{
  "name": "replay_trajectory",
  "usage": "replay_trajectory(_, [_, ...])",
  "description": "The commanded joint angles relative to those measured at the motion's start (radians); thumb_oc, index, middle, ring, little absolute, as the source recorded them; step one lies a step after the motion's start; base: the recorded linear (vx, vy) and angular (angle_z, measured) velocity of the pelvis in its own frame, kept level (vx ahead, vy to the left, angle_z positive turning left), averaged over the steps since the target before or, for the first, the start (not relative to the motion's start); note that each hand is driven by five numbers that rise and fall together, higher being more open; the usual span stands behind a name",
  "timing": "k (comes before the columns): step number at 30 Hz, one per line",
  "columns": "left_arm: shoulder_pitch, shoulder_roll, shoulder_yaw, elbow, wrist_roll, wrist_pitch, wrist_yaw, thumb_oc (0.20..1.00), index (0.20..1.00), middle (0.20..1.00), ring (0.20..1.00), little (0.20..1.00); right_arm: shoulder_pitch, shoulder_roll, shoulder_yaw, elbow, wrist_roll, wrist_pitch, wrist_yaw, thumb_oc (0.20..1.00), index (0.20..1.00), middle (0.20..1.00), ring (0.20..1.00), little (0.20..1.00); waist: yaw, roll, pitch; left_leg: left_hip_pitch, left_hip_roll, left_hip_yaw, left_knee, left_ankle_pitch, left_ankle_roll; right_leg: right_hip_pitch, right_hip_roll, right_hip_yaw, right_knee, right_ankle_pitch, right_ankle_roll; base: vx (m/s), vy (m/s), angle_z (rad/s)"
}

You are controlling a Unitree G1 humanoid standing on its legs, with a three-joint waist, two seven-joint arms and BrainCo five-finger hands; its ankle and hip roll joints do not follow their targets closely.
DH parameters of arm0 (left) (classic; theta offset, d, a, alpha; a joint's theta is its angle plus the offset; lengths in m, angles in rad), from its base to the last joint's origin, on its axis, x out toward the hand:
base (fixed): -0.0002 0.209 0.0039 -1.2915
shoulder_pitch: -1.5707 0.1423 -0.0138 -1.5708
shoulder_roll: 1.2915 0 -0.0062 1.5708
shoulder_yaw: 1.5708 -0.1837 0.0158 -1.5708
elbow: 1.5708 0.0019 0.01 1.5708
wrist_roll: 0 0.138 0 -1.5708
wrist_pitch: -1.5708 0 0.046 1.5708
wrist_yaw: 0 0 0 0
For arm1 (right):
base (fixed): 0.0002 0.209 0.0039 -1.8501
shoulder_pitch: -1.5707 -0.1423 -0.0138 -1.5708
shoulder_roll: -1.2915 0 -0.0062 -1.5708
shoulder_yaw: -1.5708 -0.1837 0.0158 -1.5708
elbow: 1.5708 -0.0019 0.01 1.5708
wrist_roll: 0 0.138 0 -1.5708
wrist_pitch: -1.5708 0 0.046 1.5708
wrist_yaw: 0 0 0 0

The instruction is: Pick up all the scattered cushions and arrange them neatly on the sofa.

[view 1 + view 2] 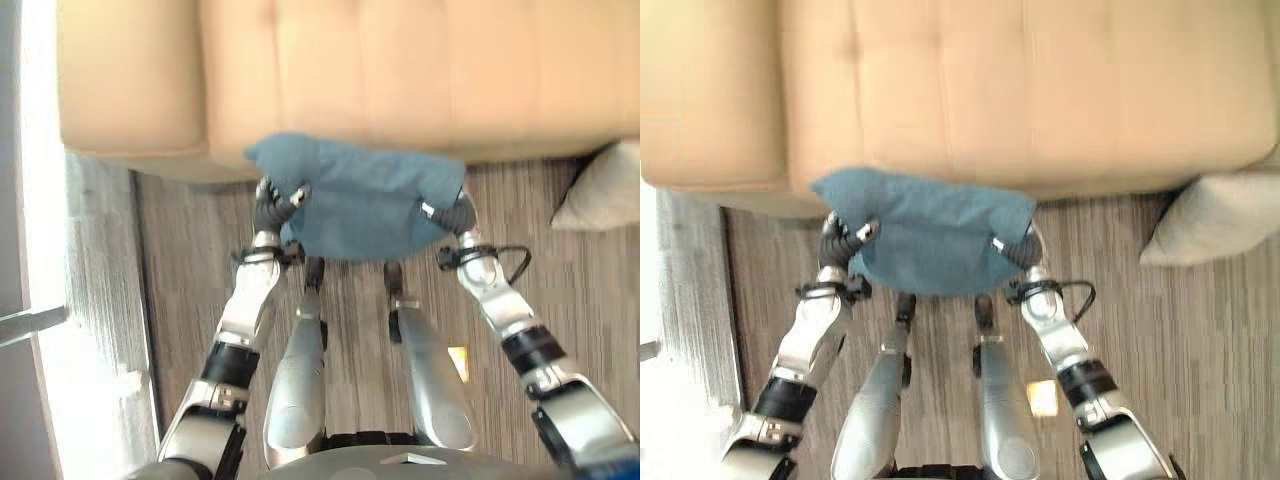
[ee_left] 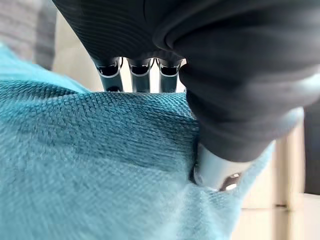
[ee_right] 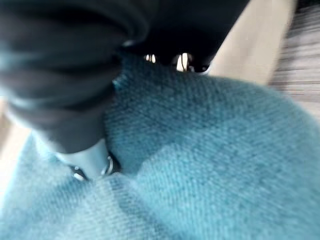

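The blue cushion (image 1: 365,205) was held up off the floor (image 1: 200,250) between the two hands, just in front of the sofa (image 1: 400,70). Its far edge overlapped the front edge of the sofa seat, while its near part hung over the wooden floor. The cushion was of a teal-blue colour, with a fine woven fabric that showed clearly in the wrist views. It looked soft and a little limp: the top edge was uneven, the left corner stood up in a point, and the lower side was rounded.

The left hand (image 1: 272,208) gripped the cushion at its left side. In its wrist view the thumb (image 2: 215,170) pressed into the cloth from one side, and the fingers (image 2: 140,75) went close together behind the cushion's edge, so the fabric was pinched between them.

The right hand (image 1: 452,215) gripped the right side in the same way. Its thumb (image 3: 85,162) dug into the fabric and made a small fold there, and the fingers (image 3: 182,61) reached over the far edge.

A second cushion (image 1: 603,190), pale beige, lay on the floor to the right, touching the sofa base.
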Motion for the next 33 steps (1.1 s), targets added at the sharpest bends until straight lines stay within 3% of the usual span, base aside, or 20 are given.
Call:
replay_trajectory(1, [-0.126, -0.018, 0.005, -0.069, 0.020, -0.081, -0.058, 0.200, 0.200, 0.200, 0.200, 0.200, -0.028, 0.011, -0.087, -0.097, -0.004, -0.078, 0.028, 0.200, 0.200, 0.200, 0.200, 0.200, -0.002, -0.017, -0.023, 0.047, 0.002, 0.126, -0.002, -0.067, 0.026, 0.099, -0.037, 0.001, -0.147, 0.223, 0.074, 0.14, -0.034, 0.12])
replay_trajectory(9, [0.051, -0.046, -0.003, -0.034, 0.031, -0.086, -0.095, 0.200, 0.200, 0.200, 0.200, 0.200, 0.195, 0.065, -0.182, -0.129, -0.008, -0.099, 0.088, 0.200, 0.200, 0.200, 0.200, 0.200, 0.004, -0.030, -0.236, 0.209, 0.009, 0.190, -0.092, -0.086, 0.035, 0.236, -0.013, -0.003, -0.241, 0.227, 0.071, 0.14, -0.031, 0.06])
replay_trajectory(15, [0.132, -0.052, 0.011, -0.028, 0.039, -0.092, -0.099, 0.200, 0.200, 0.200, 0.200, 0.200, 0.257, 0.078, -0.207, -0.148, -0.022, -0.113, 0.101, 0.200, 0.200, 0.200, 0.200, 0.200, 0.017, -0.070, -0.327, 0.260, 0.002, 0.204, -0.014, -0.102, 0.036, 0.327, -0.026, 0.001, -0.280, 0.247, 0.066, 0.12, -0.021, 0.19])
replay_trajectory(17, [0.149, -0.063, 0.012, -0.016, 0.036, -0.091, -0.105, 0.200, 0.200, 0.200, 0.200, 0.200, 0.267, 0.077, -0.216, -0.139, -0.027, -0.112, 0.108, 0.200, 0.200, 0.200, 0.200, 0.200, 0.016, -0.069, -0.352, 0.290, -0.020, 0.229, -0.052, -0.111, 0.039, 0.349, -0.026, 0.004, -0.288, 0.254, 0.074, 0.13, 0.087, 0.20])
replay_trajectory(19, [0.155, -0.069, 0.005, 0.004, 0.046, -0.084, -0.113, 0.200, 0.200, 0.200, 0.200, 0.200, 0.278, 0.076, -0.235, -0.141, -0.035, -0.104, 0.106, 0.200, 0.200, 0.200, 0.200, 0.200, 0.017, -0.062, -0.368, 0.290, -0.058, 0.287, -0.110, -0.093, 0.041, 0.364, -0.020, 0.005, -0.285, 0.271, 0.089, 0.14, 0.168, 0.19])
replay_trajectory(22, [0.175, -0.064, 0.014, -0.016, 0.059, -0.078, -0.118, 0.200, 0.200, 0.200, 0.200, 0.200, 0.271, 0.084, -0.221, -0.158, -0.040, -0.103, 0.110, 0.200, 0.200, 0.200, 0.200, 0.200, 0.031, -0.054, -0.386, 0.336, -0.085, 0.241, -0.147, -0.098, 0.053, 0.363, -0.009, 0.027, -0.258, 0.270, 0.091, 0.13, 0.192, 0.03])
replay_trajectory(26, [0.184, -0.058, 0.002, -0.025, 0.082, -0.077, -0.120, 0.200, 0.200, 0.200, 0.200, 0.200, 0.261, 0.093, -0.213, -0.160, -0.037, -0.107, 0.108, 0.200, 0.200, 0.200, 0.200, 0.200, 0.044, -0.046, -0.399, 0.362, -0.085, 0.262, -0.153, -0.092, 0.060, 0.367, -0.015, 0.035, -0.222, 0.279, 0.108, 0.07, 0.167, -0.39])
replay_trajectory(30, [0.189, -0.042, 0.003, -0.043, 0.099, -0.072, -0.122, 0.200, 0.200, 0.200, 0.200, 0.200, 0.250, 0.107, -0.207, -0.165, -0.037, -0.105, 0.114, 0.200, 0.200, 0.200, 0.200, 0.200, 0.059, -0.032, -0.391, 0.375, -0.084, 0.261, -0.150, -0.084, 0.071, 0.333, -0.015, 0.038, -0.102, 0.306, 0.128, 0.04, 0.155, -0.33])
replay_trajectory(31, [0.194, -0.033, 0.009, -0.051, 0.100, -0.070, -0.120, 0.200, 0.200, 0.200, 0.200, 0.200, 0.238, 0.119, -0.193, -0.171, -0.036, -0.107, 0.120, 0.200, 0.200, 0.200, 0.200, 0.200, 0.063, -0.008, -0.377, 0.394, -0.061, 0.265, -0.149, -0.078, 0.075, 0.281, -0.014, 0.021, 0.017, 0.316, 0.143, 0.02, 0.155, -0.36])
replay_trajectory(33, [0.201, -0.033, 0.015, -0.057, 0.103, -0.072, -0.119, 0.200, 0.200, 0.200, 0.200, 0.200, 0.247, 0.133, -0.187, -0.188, -0.034, -0.111, 0.127, 0.200, 0.200, 0.200, 0.200, 0.200, 0.063, 0.009, -0.370, 0.414, -0.051, 0.266, -0.152, -0.083, 0.075, 0.249, -0.016, -0.003, 0.082, 0.302, 0.143, 0.04, 0.155, -0.48])
